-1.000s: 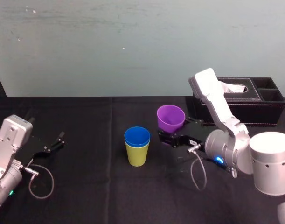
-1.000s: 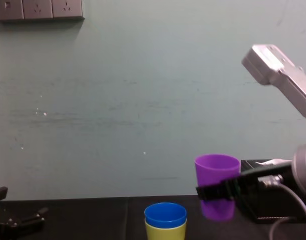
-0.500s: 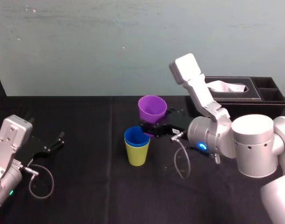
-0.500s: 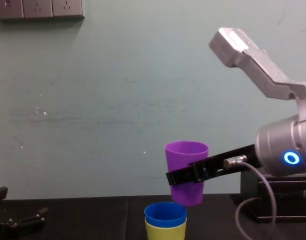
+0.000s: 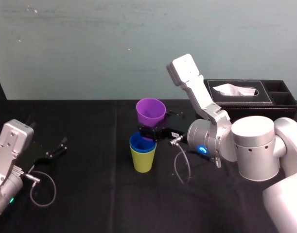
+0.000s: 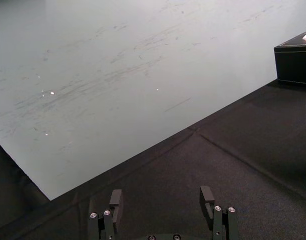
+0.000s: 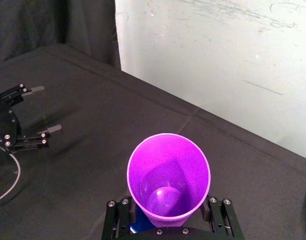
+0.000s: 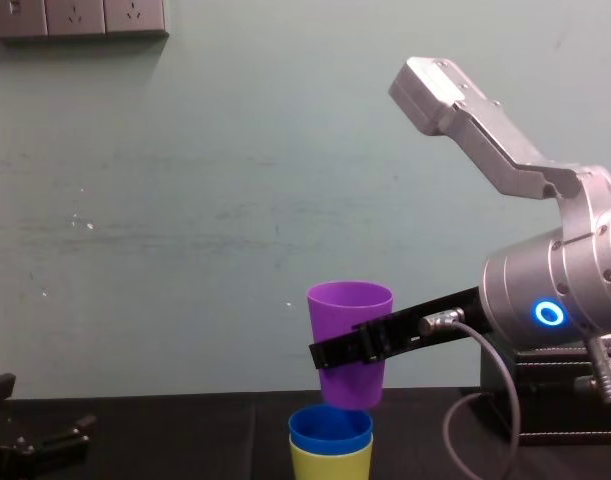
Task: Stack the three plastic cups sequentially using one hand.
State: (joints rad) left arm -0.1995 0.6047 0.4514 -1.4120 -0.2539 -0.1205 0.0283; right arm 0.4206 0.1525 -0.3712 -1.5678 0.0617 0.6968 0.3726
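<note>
The black worktop [image 5: 90, 204] carries a two-cup stack near its middle, with the blue cup [image 5: 142, 143] nested upright in the yellow-green cup [image 5: 143, 162]. The right arm [image 5: 250, 155] reaches in from the right. The tissue box [image 5: 245, 104] sits well apart at the back right.

The purple cup [image 5: 150, 110] hangs upright in the air. Its base is at the blue cup's rim and a little right of centre in the chest view; I cannot tell whether they touch. The right claw [image 5: 150, 131] is clamped across the middle of its wall. The left claw [image 5: 58, 148] rests at the worktop's far left, spread wide with nothing in it.

These cups look light, thin-walled and smooth. A hard squeeze would likely bow the wall, and a loose one could let it slip. A moderate pinch on the wall seems right, kept high enough that the fingers do not meet the blue rim as the cup nests. The light stack may tip if nudged sideways, so the cup should be centred before it is lowered.
</note>
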